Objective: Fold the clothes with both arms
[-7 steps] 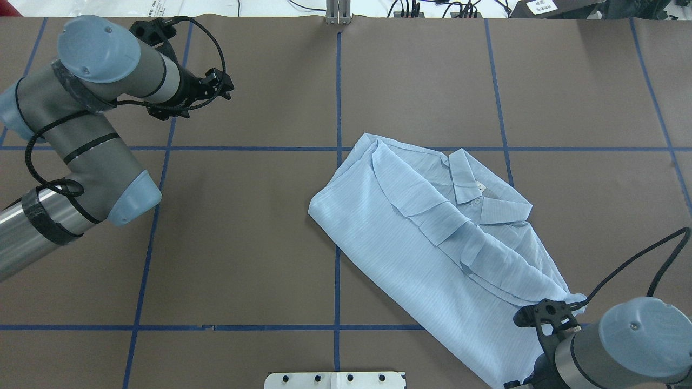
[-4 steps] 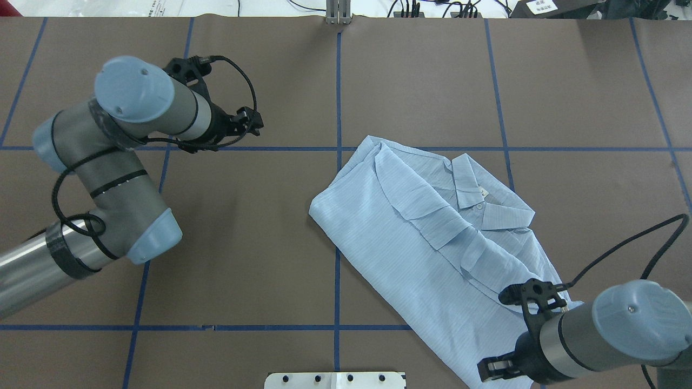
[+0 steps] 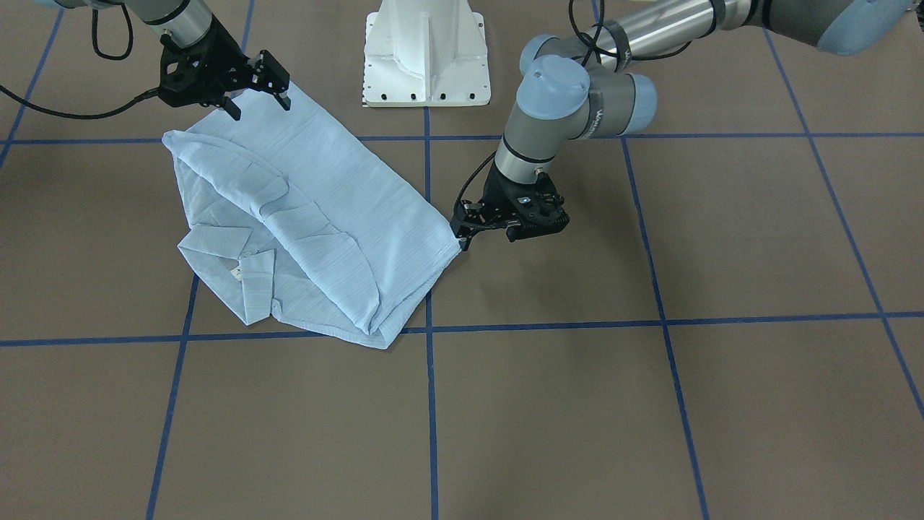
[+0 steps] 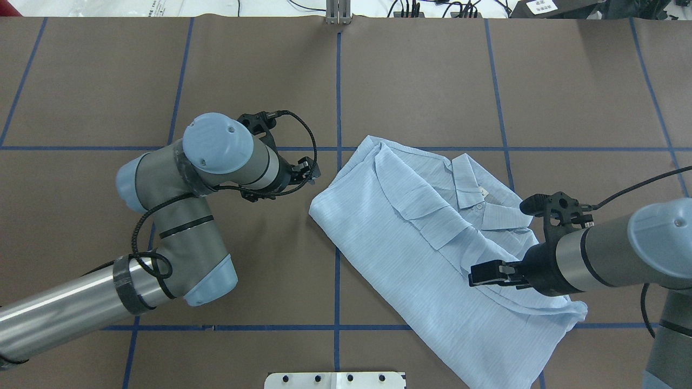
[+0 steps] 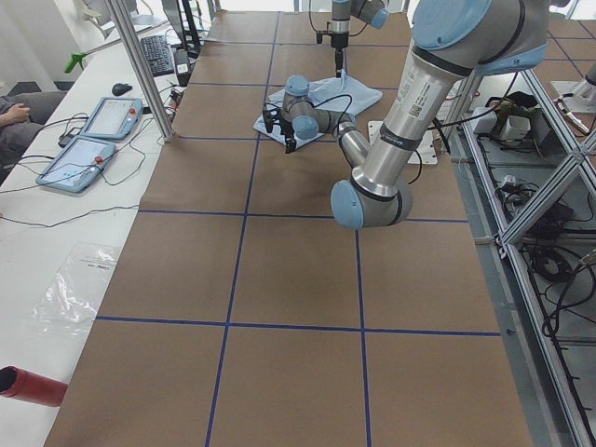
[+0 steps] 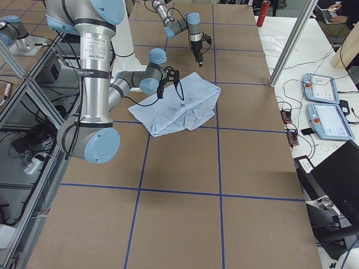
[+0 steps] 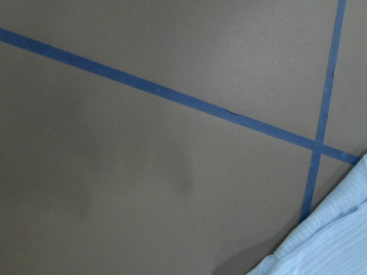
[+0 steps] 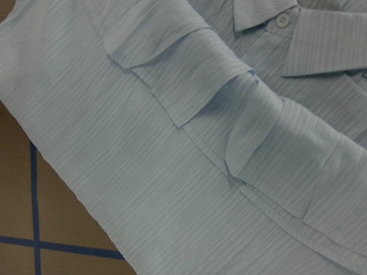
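Brown table surface (image 7: 143, 172) fills most of the frame. One blue tape line (image 7: 172, 97) runs diagonally from upper left to right. A second tape line (image 7: 325, 97) descends near the right edge and crosses the first. The corner of a light blue, finely striped shirt (image 7: 327, 246) occupies the lower right, meeting the second line's lower end

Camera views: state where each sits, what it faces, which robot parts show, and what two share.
Front-facing: across the table, facing the robot; left arm, right arm, white base.
Overhead: behind the robot, looking down; both arms.
Exterior left: table's left end; left arm near.
Exterior right: opposite end; right arm near.
Left wrist: table, shirt corner; no robot parts.
Right wrist: shirt close-up; none.
Front-facing and overhead share the shirt.
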